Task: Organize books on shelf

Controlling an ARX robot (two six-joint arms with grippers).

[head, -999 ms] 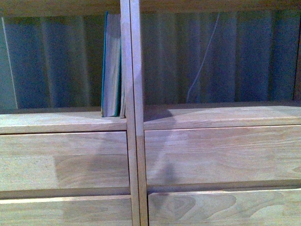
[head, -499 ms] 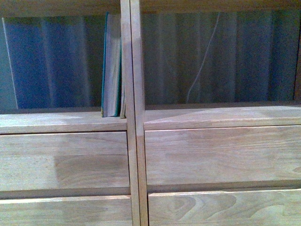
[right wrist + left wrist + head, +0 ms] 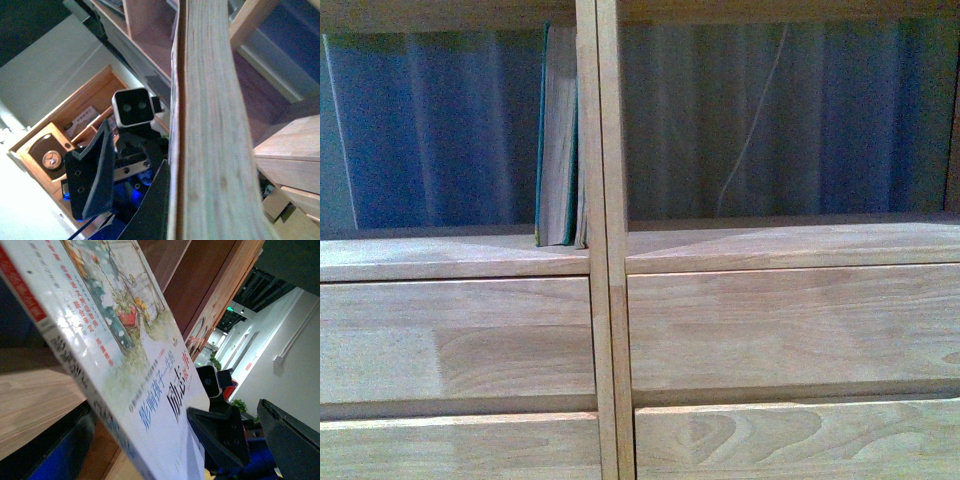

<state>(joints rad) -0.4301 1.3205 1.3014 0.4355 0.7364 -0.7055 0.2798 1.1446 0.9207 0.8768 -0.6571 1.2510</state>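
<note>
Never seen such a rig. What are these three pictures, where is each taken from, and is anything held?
It is a robot with two arms ending in grippers, each carrying a wrist camera. The front picture, from its body, shows a light wooden shelf with a teal-covered book standing upright beside the centre post; no arm shows. The left wrist picture shows a white illustrated paperback beside black fingers. The right wrist picture looks along a pale wooden edge. Whether anything is clamped cannot be told.
</note>
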